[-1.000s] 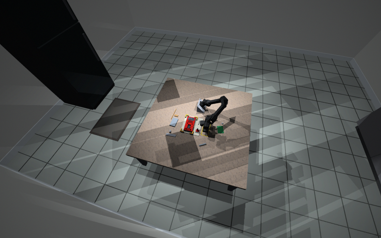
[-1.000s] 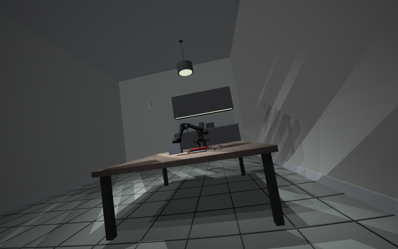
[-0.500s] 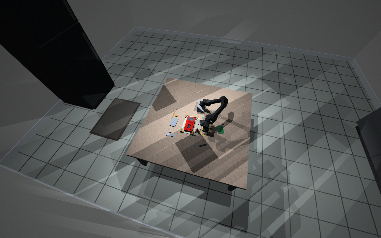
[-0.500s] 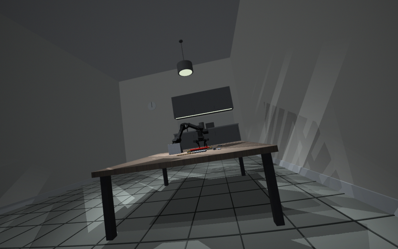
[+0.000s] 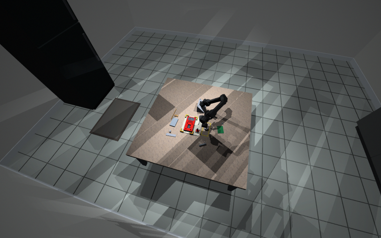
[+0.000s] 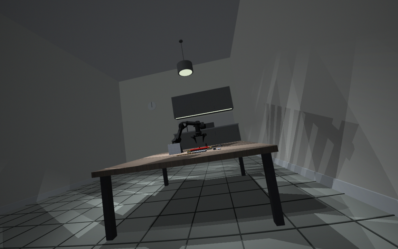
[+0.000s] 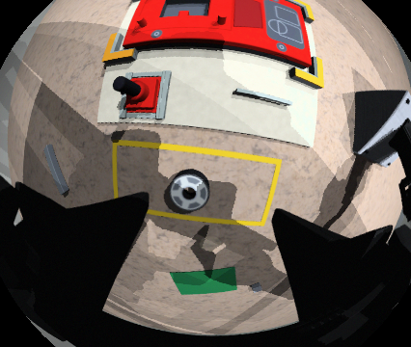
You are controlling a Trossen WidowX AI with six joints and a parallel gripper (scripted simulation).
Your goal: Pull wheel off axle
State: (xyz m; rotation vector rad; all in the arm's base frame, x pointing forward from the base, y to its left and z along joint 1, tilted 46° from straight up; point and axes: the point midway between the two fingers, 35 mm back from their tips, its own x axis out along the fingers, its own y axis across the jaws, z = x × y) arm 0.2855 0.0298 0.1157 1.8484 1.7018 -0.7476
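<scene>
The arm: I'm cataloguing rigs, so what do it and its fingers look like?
The arm is matte black throughout, built of chunky jointed links on a pale grey base. Its fingers are black, broad and tapering to points. No cables or markings are visible.
</scene>
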